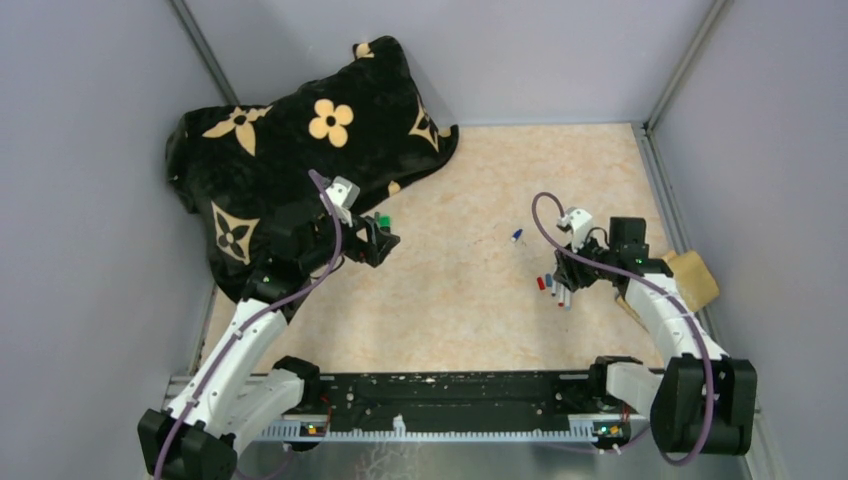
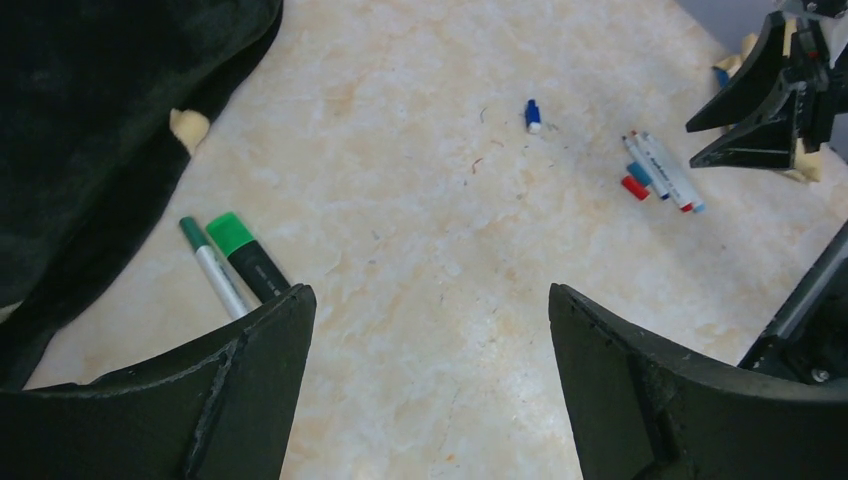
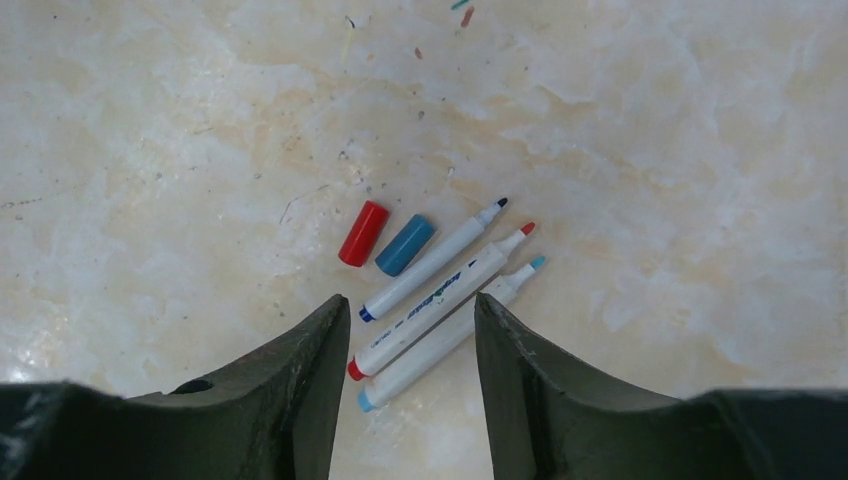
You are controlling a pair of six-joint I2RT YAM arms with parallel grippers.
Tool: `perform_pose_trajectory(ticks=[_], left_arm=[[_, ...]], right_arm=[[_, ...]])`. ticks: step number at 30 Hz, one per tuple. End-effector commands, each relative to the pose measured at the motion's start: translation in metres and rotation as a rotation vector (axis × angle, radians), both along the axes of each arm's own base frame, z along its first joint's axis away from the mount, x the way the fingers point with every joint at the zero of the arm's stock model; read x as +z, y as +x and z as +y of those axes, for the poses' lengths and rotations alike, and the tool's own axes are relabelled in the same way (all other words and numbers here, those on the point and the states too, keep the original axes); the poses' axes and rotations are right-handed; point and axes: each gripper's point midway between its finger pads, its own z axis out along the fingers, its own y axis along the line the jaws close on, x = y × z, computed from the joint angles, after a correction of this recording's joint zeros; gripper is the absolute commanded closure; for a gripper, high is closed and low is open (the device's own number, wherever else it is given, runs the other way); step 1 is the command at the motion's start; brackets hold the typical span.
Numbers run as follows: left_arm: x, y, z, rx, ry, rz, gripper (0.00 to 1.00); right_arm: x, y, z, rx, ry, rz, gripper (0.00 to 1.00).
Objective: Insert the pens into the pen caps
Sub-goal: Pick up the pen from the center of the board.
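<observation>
Three uncapped white pens lie side by side: a dark-blue-tipped one (image 3: pixel 435 262), a red one (image 3: pixel 445 298) and a light-blue one (image 3: pixel 450 330). A red cap (image 3: pixel 363 233) and a teal-blue cap (image 3: pixel 405 244) lie just left of them. My right gripper (image 3: pixel 412 312) is open and empty, its jaws either side of the rear ends of all three pens (image 1: pixel 556 290). A small blue cap (image 2: pixel 533 115) lies alone mid-table (image 1: pixel 517 236). A thick black marker with a green cap (image 2: pixel 245 255) and a thin white pen with a dark green end (image 2: pixel 212 268) lie by my left gripper (image 2: pixel 430 300), which is open and empty.
A black blanket with tan flowers (image 1: pixel 290 160) is heaped at the back left, its edge close to the green marker. A tan cardboard box (image 1: pixel 692 278) sits at the right wall behind the right arm. Grey walls enclose the table.
</observation>
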Motion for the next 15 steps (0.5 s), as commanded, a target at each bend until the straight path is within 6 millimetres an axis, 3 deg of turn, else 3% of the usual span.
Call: perform_pose_trajectory(ticks=[1,9,15], left_arm=[[-0.021,0.0,0.016,0.047,0.096,0.007,0.09],[-0.024,0.002,0.02,0.061,0.117,0.003,0.09],[-0.026,0.003,0.02,0.062,0.12,0.007,0.09]], right_arm=[[0.003,0.018,-0.009,-0.125,0.029,0.048,0.55],[-0.007,0.029,-0.004,-0.222,0.108,0.118,0.63],[-0.015,0.036,-0.001,-0.235,0.108,0.149,0.74]])
